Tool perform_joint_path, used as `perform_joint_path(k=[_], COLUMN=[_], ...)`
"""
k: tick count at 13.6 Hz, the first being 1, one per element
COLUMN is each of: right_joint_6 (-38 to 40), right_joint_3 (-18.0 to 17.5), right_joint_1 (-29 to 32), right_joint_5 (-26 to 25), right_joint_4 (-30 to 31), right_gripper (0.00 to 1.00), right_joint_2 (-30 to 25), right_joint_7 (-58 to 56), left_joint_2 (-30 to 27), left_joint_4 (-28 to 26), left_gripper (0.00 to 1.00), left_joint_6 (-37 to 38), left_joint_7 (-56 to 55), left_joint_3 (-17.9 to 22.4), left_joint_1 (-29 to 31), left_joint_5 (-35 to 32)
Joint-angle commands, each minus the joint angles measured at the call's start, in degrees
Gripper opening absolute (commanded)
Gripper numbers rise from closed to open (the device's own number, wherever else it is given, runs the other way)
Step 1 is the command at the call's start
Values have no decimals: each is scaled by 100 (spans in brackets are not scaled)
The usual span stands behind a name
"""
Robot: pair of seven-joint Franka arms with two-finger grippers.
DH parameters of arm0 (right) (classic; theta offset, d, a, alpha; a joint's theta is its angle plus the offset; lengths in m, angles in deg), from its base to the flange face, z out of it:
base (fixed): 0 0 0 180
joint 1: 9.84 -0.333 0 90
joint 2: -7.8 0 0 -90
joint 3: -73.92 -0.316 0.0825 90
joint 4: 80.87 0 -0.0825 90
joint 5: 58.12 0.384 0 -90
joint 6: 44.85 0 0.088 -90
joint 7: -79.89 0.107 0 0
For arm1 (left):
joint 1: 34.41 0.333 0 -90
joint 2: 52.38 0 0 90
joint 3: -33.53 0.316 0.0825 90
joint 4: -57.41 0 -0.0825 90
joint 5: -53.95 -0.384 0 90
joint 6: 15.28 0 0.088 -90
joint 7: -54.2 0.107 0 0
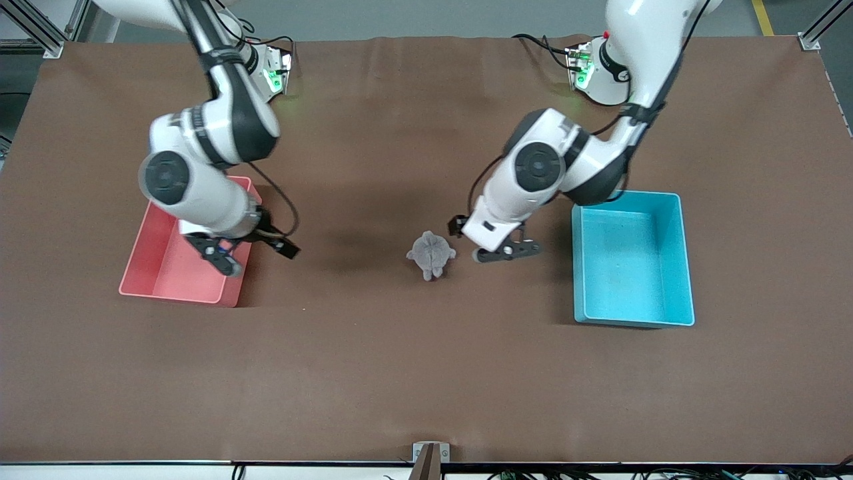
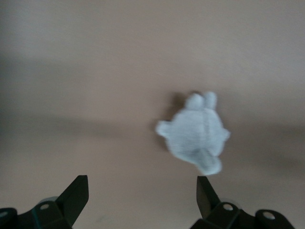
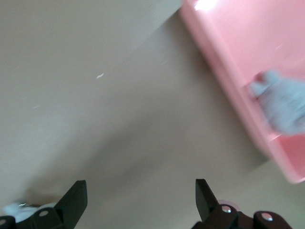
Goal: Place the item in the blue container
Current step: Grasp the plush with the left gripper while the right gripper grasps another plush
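A small grey plush toy lies on the brown table near its middle, and shows in the left wrist view too. The blue container, an open light-blue bin with nothing showing in it, stands toward the left arm's end. My left gripper hangs open over the table between the toy and the blue container, holding nothing. My right gripper is open and empty over the pink bin's edge.
The pink bin stands toward the right arm's end of the table. Inside it lies a pale grey-blue soft item, which the right arm hides in the front view. Brown cloth covers the table.
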State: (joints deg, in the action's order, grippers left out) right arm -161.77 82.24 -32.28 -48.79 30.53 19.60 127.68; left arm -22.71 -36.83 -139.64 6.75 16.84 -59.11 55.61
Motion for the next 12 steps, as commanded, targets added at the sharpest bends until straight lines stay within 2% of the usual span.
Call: perform_joint_path(k=[1,3,7,9,12], right_joint_6=[19,222,179,-83,-952], right_joint_3=[-111,-103,-111,-111,-111], right_joint_1=[651,916,1750,1857,1901], right_joint_5=[104,69,60,60,60], right_joint_4=[558,584,786,970,1585], right_gripper=[100,100,100,100,100], right_joint_2=[-389,-398,-380,-319,-223], right_joint_7=[-779,-954,-2105,-2238,-2397], left_joint_2=[766,1127,1664,1779,1814], left_joint_4=[844,1118,1128,1128,1110], left_gripper=[100,100,100,100,100], left_joint_6=[8,-227,-1370,-1591,-1600], left_joint_7=[-265,-256,-212,-203,-203], left_joint_3=[52,69,87,105,105], left_joint_1=[-367,-552,-676,-693,-729], left_joint_5=[-516,-771,-904,-904,-1079])
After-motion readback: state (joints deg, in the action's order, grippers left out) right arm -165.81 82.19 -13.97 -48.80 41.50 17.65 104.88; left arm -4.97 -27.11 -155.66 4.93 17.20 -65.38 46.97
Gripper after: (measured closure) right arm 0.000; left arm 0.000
